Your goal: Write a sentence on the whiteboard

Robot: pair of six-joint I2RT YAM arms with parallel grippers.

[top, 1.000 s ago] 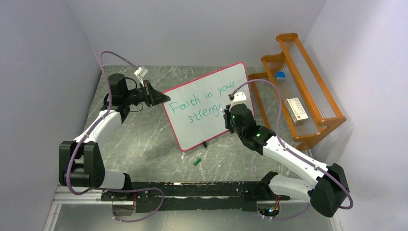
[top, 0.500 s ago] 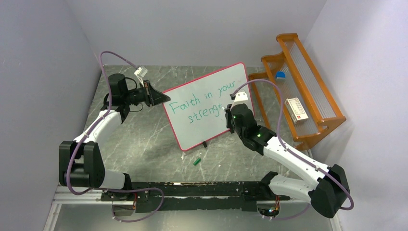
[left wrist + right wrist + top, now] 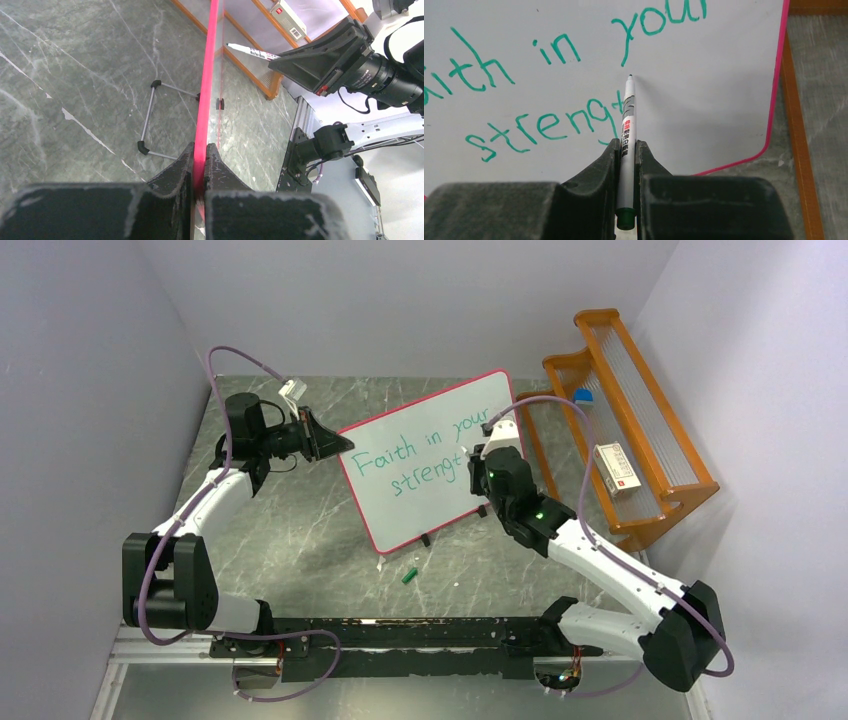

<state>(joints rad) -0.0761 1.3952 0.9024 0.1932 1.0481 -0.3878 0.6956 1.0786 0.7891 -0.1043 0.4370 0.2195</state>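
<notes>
Seen from above, the whiteboard [image 3: 410, 515] stood between both jaws; the left wrist view had the left jaws clamped on its frame [image 3: 207, 75], seemingly bracing it, while the right wrist view had the right jaws pinching a marker [image 3: 628, 120], tip ahead by the unfinished sentence [image 3: 551, 125].

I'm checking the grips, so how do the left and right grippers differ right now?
The left gripper clamps the pink edge of the whiteboard; the right gripper clamps a marker. The left gripper sits edge-on to the board; the right gripper faces its front, marker tip near the green sentence. Both are shut.
</notes>
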